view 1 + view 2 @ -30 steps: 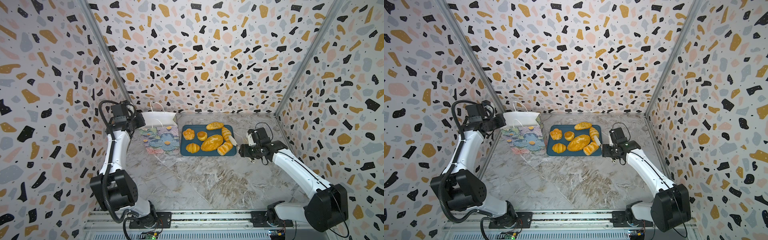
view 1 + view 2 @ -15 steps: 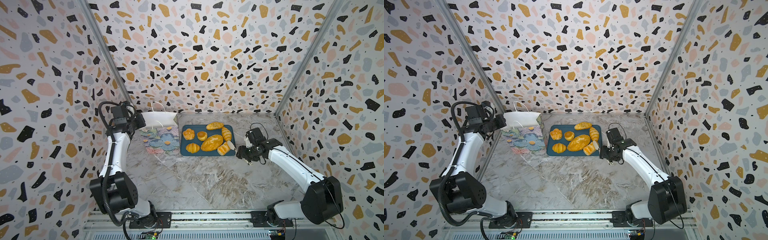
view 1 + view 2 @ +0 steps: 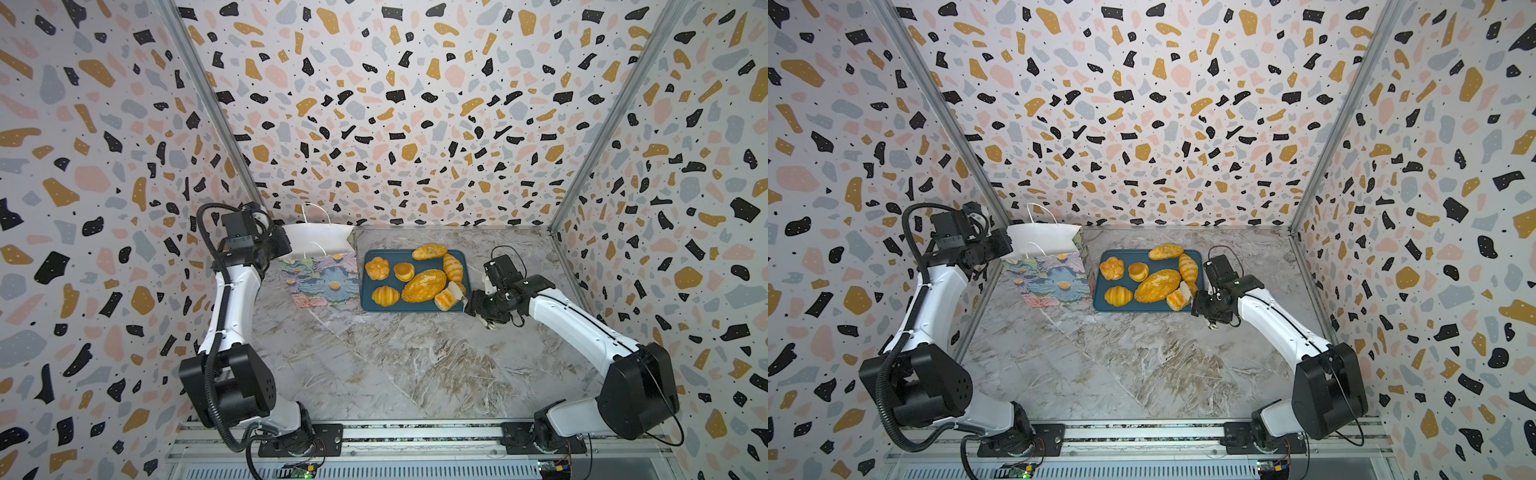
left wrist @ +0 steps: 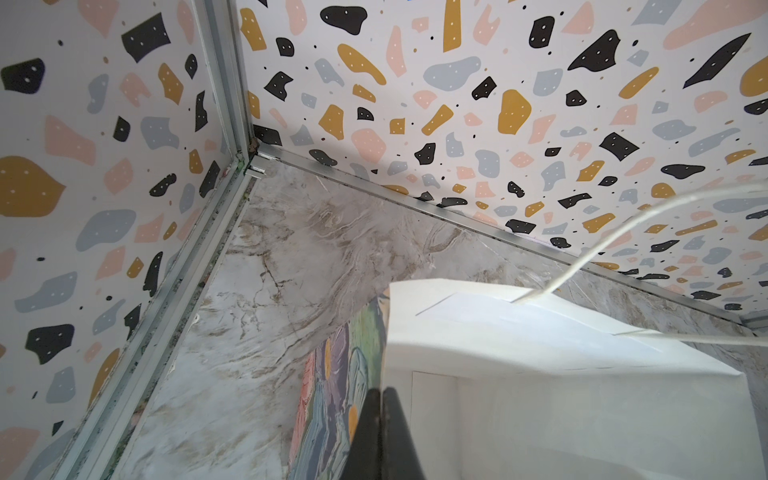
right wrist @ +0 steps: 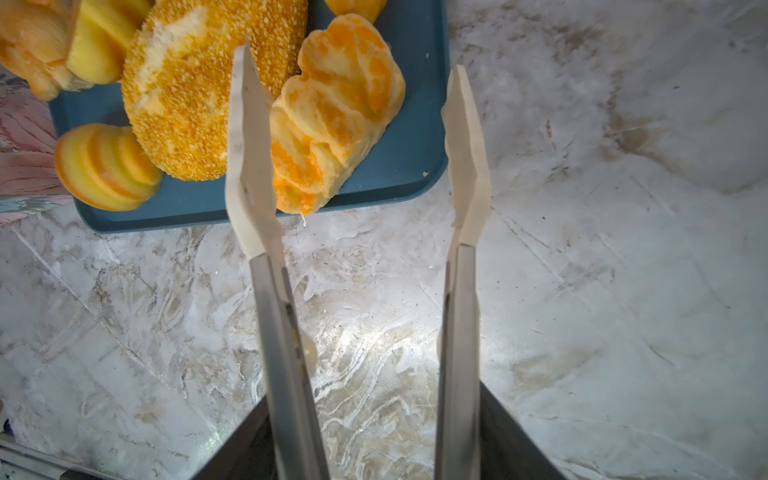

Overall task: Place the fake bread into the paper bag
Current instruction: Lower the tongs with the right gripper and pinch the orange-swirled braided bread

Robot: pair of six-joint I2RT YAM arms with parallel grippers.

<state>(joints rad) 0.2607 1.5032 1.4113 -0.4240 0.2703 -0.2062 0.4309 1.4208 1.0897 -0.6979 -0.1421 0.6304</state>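
In both top views the right gripper (image 3: 478, 306) clasps steel tongs with white tips (image 3: 456, 289), their blades apart. Just ahead lies a glossy golden braided roll (image 3: 444, 300) on the near corner of a dark blue plastic tray (image 3: 409, 309), with the other fake bread (image 3: 424, 285) beyond.

The left wrist view shows the left gripper (image 4: 380, 419) pinched shut on the wall of the flower-painted paper bag (image 4: 540, 374).

In the right wrist view the roll (image 5: 336, 112) sits between the blades, tight by one and clear of the other. Its long axis runs roughly along their reach, slanting slightly. The right arm is nearer.
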